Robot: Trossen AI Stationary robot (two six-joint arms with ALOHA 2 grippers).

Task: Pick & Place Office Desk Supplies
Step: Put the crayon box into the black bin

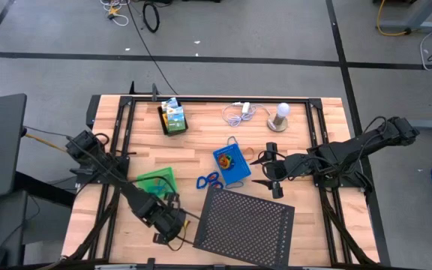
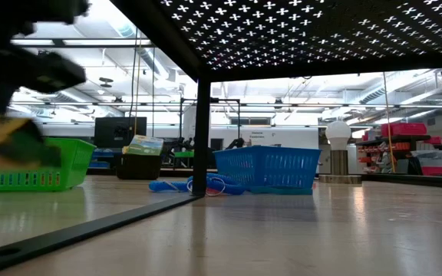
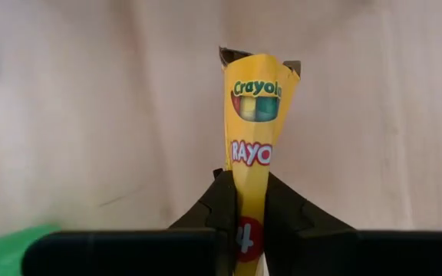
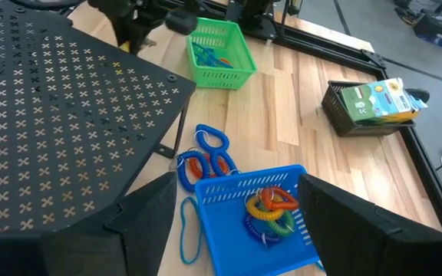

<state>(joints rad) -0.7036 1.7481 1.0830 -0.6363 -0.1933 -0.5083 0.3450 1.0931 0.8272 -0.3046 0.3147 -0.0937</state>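
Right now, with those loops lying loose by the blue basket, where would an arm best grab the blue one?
Probably from straight above, pinching one side of the blue loop. It lies flat on the wood, so only its thin rim offers a hold. The blue basket crowds one side.

Overhead and table-level views share the blue tray (image 1: 232, 163) — wrists closer.

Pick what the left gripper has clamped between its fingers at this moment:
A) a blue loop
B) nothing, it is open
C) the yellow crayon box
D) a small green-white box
C: in the left wrist view the left gripper is shut on the yellow crayon box, whose lettering shows above the dark fingers.
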